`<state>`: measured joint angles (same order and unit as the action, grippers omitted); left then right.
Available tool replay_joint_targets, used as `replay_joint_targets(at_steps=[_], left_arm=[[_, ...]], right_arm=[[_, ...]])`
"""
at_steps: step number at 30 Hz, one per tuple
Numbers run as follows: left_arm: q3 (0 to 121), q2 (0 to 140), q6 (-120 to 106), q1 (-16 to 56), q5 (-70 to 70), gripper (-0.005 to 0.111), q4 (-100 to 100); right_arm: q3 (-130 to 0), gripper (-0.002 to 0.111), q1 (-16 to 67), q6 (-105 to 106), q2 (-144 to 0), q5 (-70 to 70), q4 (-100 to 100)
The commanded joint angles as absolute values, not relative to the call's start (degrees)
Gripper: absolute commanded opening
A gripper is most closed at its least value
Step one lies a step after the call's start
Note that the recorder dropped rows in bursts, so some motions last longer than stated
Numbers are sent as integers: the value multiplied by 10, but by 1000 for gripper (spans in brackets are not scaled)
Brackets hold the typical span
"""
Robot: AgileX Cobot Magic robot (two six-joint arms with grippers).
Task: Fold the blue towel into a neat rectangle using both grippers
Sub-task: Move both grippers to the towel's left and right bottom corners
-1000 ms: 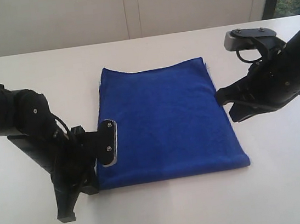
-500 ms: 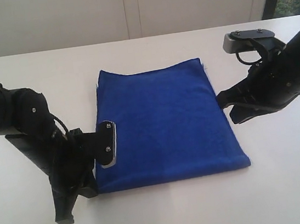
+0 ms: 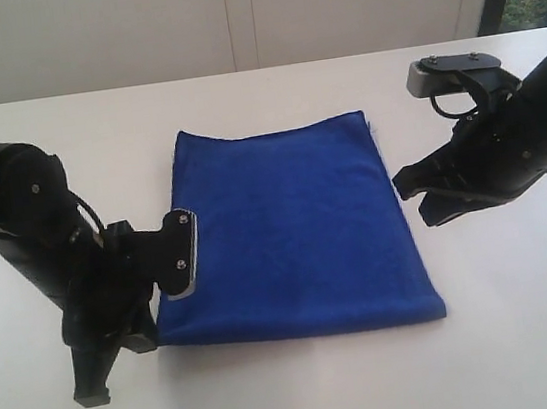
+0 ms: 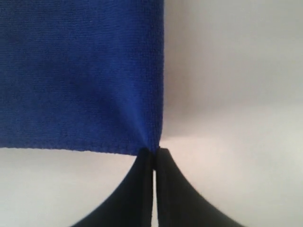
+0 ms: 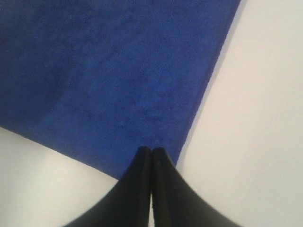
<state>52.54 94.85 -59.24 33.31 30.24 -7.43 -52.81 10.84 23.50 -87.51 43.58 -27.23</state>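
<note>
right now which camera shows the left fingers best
The left wrist view: the left fingers are shut on a puckered corner of the towel. The exterior view shows them side-on, hiding the contact; the right wrist view misses them.

Towel: the deep royal-blue rectangular cloth towel [image 3: 292, 227] is soft, matt plush with a fine knit texture and a thin stitched hem.
Bench: the white flat bench [image 3: 279, 395] is smooth with a faint sheen.
End effectors: the left end effector [image 4: 154, 156] and the right end effector [image 5: 151, 152] are smooth matt black, plastic-looking.
Plate: the silver-grey plate [image 3: 185, 251] at the towel's 9 o'clock edge is glossy polished metal.
</note>
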Motion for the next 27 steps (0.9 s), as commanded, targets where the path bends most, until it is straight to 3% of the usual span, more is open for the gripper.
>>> replay_joint_targets(at_steps=[1,8,16,23,27], left_arm=[[520,940,-556,334,360,0,-49],[520,940,-555,334,361,0,-50],[520,940,-555,334,375,0,-72],[520,940,-555,334,386,0,-74],[520,940,-555,334,386,0,-74]], right_arm=[[-525,0,108,268,-869,471,-271],[-525,0,124,386,-876,543,-273],[-470,1,195,573,-906,506,-265],[-430,31,199,630,-909,426,-248],[-408,38,199,705,-915,399,-255]])
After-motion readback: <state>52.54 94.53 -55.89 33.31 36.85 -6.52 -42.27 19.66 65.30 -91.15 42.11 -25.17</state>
